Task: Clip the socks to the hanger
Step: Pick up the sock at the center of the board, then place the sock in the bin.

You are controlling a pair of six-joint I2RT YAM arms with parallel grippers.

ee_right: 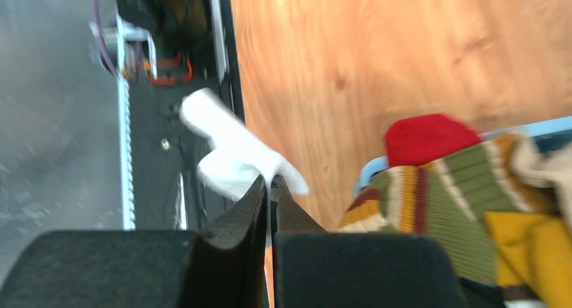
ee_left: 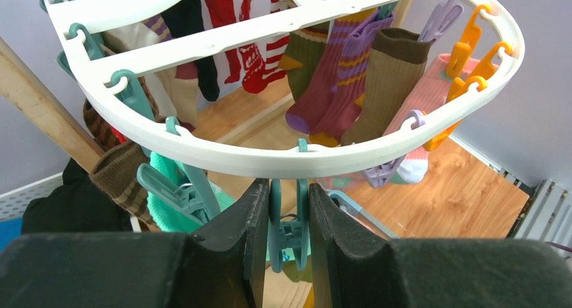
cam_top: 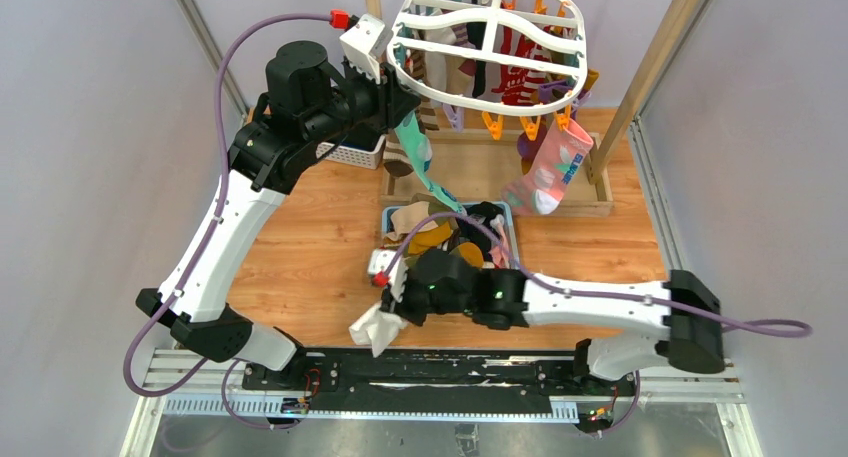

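1. Wood planks make up the table [cam_top: 300, 247], and we see plain grey walls all around it.
2. At the back stands a wooden pole rack [cam_top: 655, 62]. The big white hanger [ee_left: 290, 163] is up high between its posts.
3. We see the left arm [cam_top: 215, 247] reaching up to the near rim of the hanger. The right arm [cam_top: 600, 302] lies low across the front of the table.
4. A blue basket [ee_right: 539, 124] sits on the table in the middle, below the hanger. It holds a pile of socks [cam_top: 440, 239]. On top we see a red sock [ee_right: 428, 139] and a green striped sock [ee_right: 445, 187].
5. More socks are already clipped to the hanger. A pink sock [cam_top: 548, 172] hangs at the right side. A long mint green sock [cam_top: 418, 157] hangs at the left side, and its end comes down near the basket. We also see a purple striped sock [ee_left: 337, 72] among the others.
6. The right gripper [ee_right: 271, 187] has its fingers pressed together on a white sock [ee_right: 236, 156]. This sock hangs at the front edge of the table, just left of the basket and partly over the black rail [cam_top: 430, 367].
7. The left gripper [ee_left: 289, 200] sits right under the hanger's rim. Its two fingers touch both sides of a teal clip [ee_left: 287, 234] and pinch it between them.
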